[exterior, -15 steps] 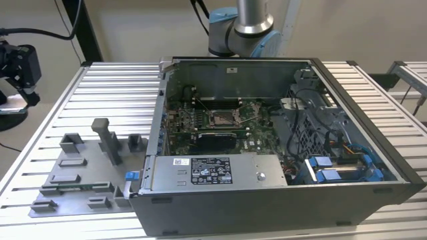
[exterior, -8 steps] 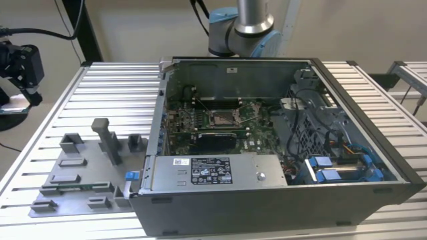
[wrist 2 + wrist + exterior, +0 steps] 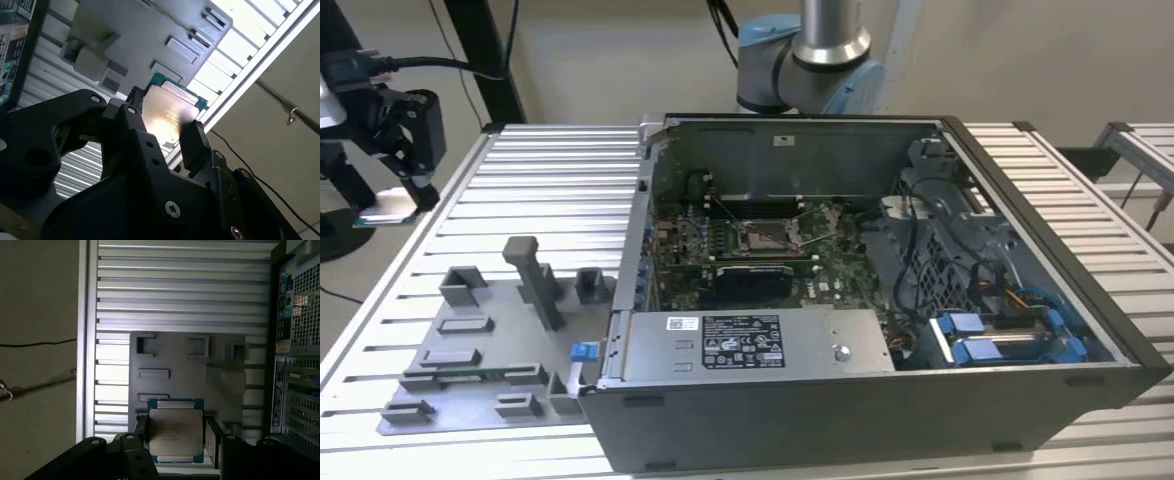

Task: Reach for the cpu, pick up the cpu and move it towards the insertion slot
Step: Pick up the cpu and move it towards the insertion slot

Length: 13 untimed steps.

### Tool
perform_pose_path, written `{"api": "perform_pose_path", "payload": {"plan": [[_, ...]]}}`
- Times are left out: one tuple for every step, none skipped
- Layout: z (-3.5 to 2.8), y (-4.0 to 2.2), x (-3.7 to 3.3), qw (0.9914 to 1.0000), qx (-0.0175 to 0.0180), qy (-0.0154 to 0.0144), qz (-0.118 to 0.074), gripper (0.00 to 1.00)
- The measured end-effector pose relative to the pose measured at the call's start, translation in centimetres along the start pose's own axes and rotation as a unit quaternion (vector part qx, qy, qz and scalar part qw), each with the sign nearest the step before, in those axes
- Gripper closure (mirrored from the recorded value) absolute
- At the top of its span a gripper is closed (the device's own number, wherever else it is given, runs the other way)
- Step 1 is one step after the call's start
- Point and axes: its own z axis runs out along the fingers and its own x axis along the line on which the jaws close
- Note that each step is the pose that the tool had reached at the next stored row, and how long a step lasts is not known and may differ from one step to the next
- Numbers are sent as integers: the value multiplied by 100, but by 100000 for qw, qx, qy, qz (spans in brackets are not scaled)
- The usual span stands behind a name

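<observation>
Gripping the flat square silvery cpu (image 3: pixel 175 430) by two edges, black tool (image 3: pixel 176 436), ribbed metal table (image 3: pixel 185 290) nearby

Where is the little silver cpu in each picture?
Exterior view: cpu at the exterior view's far left, held by the gripper.
Second wrist view: cpu clamped between black fingers.
First wrist view: cpu between the same fingers.
Shared landmark: grey fixture plate.
</observation>
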Motion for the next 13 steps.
{"api": "perform_pose_path", "payload": {"plan": [[0, 0, -27, 100000, -1, 12, -1, 100], [0, 0, -57, 100000, 0, 22, -1, 100], [0, -1, -112, 100000, 0, 38, -2, 100], [0, -2, -142, 100000, -1, 45, 0, 100], [0, -2, -175, 100000, -4, 64, 0, 100], [0, -2, -209, 100000, 0, 83, 3, 100], [0, -3, -244, 100000, -2, 98, 5, 100], [0, -3, -276, 100000, -1, 116, 5, 100], [0, -3, -310, 100000, -4, 131, 5, 100], [0, -4, -342, 100000, -1, 148, 5, 100], [0, -4, -380, 100000, -1, 171, 2, 100], [0, -4, -417, 100000, -2, 194, 6, 100], [0, -5, -456, 100000, -1, 215, 5, 100]]}}
